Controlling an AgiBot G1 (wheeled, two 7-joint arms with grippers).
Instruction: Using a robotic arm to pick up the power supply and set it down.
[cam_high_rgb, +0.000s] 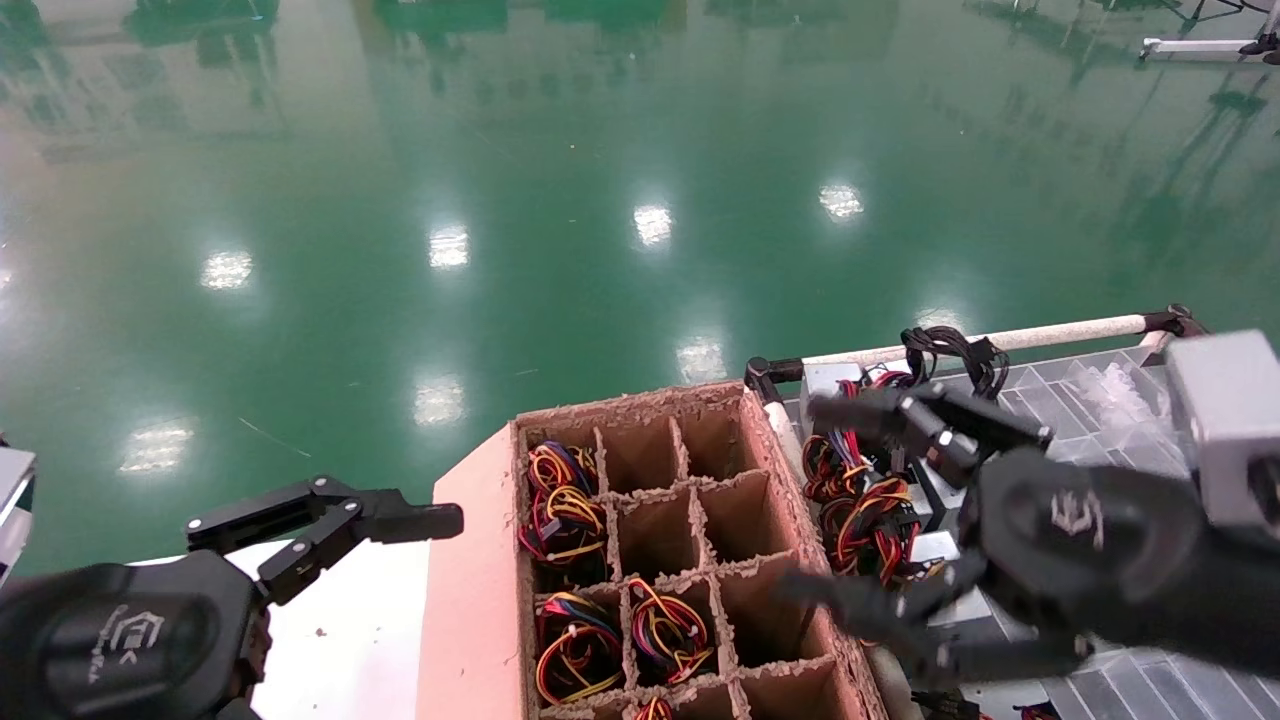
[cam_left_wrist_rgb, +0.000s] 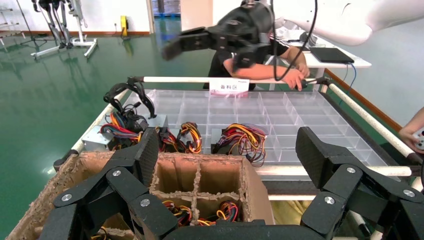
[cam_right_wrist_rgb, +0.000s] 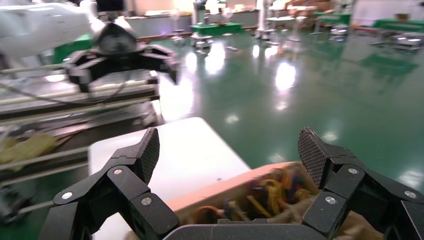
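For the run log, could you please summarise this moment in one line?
right gripper: open, above tray | power supply: on tray, ungrasped | left gripper: open, idle beside cardboard box

Both arms end in a black two-finger end effector: the left end effector (cam_high_rgb: 430, 522) and the right end effector (cam_high_rgb: 815, 500) each carry a white logo on a rounded black housing. The fingers (cam_left_wrist_rgb: 142, 156) have textured pads and silver screws at their linkage joints. A grey box-shaped wrist module (cam_high_rgb: 1225, 430) sits behind the right one, and a glossy white arm shell (cam_left_wrist_rgb: 350, 20) shows.
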